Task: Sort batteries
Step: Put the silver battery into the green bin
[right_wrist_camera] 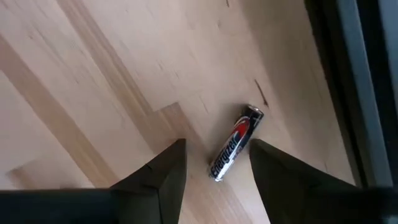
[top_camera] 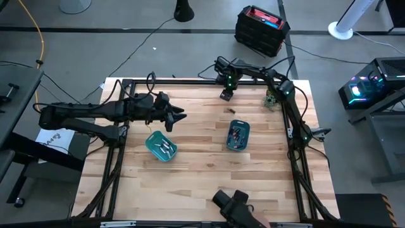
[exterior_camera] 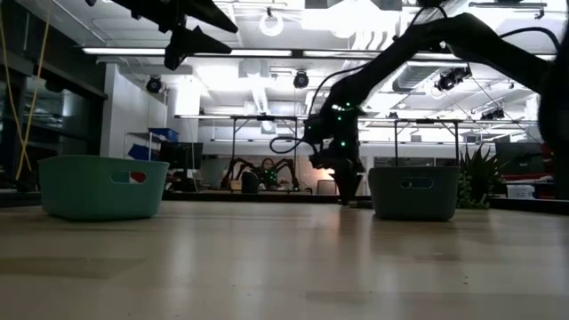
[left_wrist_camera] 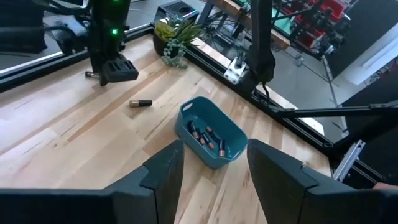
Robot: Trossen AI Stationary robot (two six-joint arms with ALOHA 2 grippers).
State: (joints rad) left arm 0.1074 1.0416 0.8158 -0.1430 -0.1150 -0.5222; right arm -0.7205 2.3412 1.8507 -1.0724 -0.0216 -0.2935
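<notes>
My right gripper is open and low over the table near its far edge. Its fingers stand on either side of a black, red and silver battery lying flat on the wood, and no touch shows. My left gripper is open and empty, raised above the table's left part, beside the left teal bin, which holds silvery batteries. The right teal bin holds several batteries. One more battery lies loose between the right gripper and that bin.
A small green plant stands at the far right corner. Black frame rails run along the table's edges. A dark camera mount sits at the near edge. Bare wood lies between and in front of the bins.
</notes>
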